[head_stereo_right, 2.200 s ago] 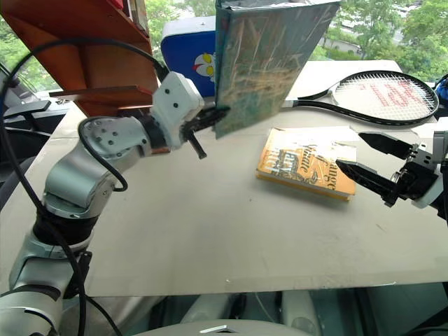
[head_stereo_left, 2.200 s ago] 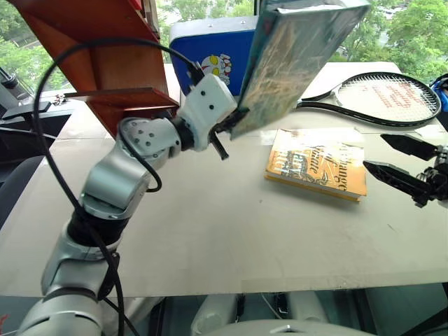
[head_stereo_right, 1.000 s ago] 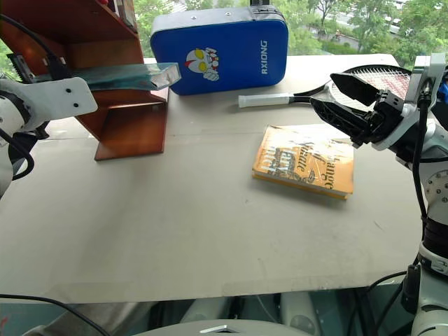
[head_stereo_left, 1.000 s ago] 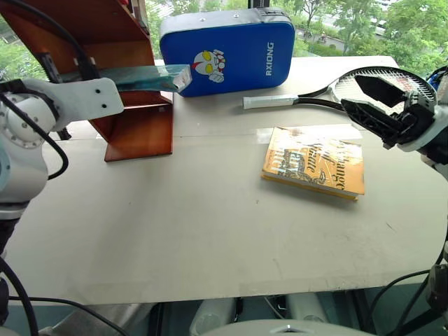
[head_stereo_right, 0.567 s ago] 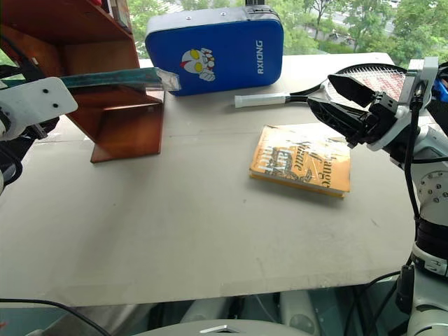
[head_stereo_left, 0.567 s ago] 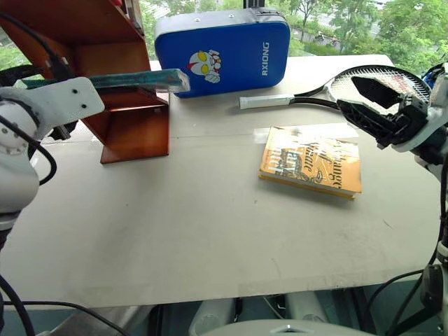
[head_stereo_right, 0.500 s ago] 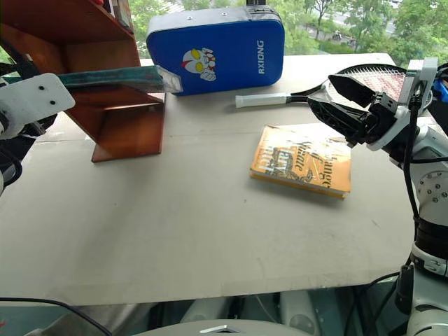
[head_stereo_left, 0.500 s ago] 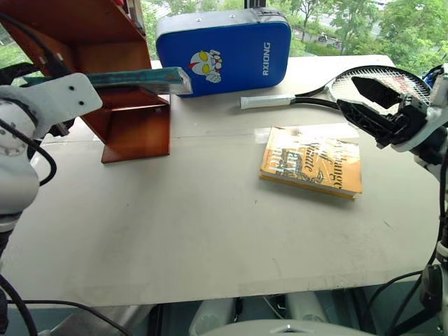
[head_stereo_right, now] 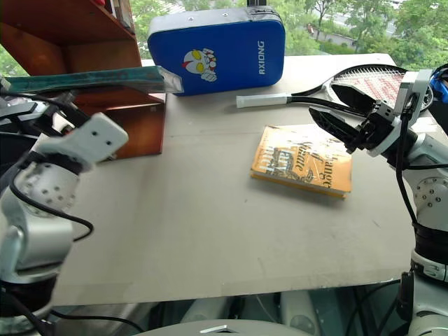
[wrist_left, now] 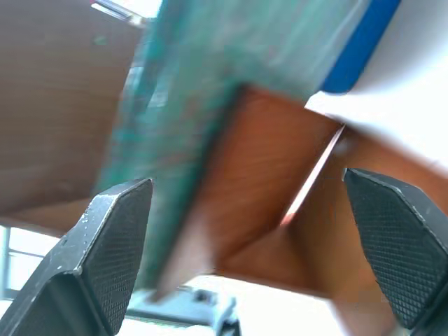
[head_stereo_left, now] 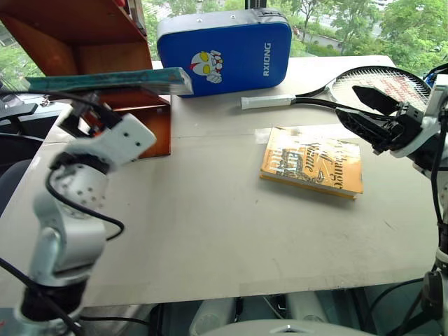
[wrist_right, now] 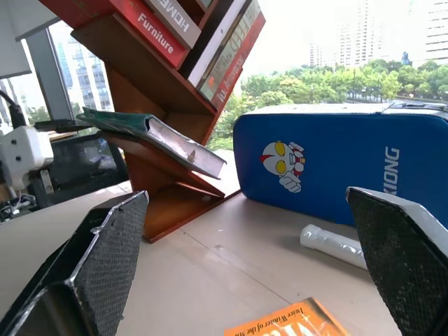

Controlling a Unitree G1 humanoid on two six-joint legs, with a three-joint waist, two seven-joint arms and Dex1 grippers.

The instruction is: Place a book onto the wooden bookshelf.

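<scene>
The teal-green book (head_stereo_left: 105, 80) in shiny wrap lies flat on a lower board of the reddish-brown wooden bookshelf (head_stereo_left: 84, 35), one corner sticking out toward the blue case. My left gripper (head_stereo_left: 87, 115) is open just below and in front of the book's near end, holding nothing. In the left wrist view its fingertips (wrist_left: 119, 210) stand wide apart with the book (wrist_left: 175, 119) and shelf wood close ahead. At the far right, above the table, my right gripper (head_stereo_left: 348, 103) is open and empty. The right wrist view shows the book (wrist_right: 150, 133) resting on the shelf (wrist_right: 161, 63).
A blue padded case (head_stereo_left: 224, 49) with a cartoon face stands to the right of the shelf. A yellow-orange book (head_stereo_left: 311, 164) lies flat on the grey table (head_stereo_left: 196, 224), under the right gripper's reach. A tennis racket (head_stereo_left: 378, 80) lies at the back right. Other books (wrist_right: 210, 42) lean in the upper shelf.
My left gripper has opened and let go of the book, then dropped down and back toward the table. The book stays on the shelf board. The right gripper has sunk slightly.
</scene>
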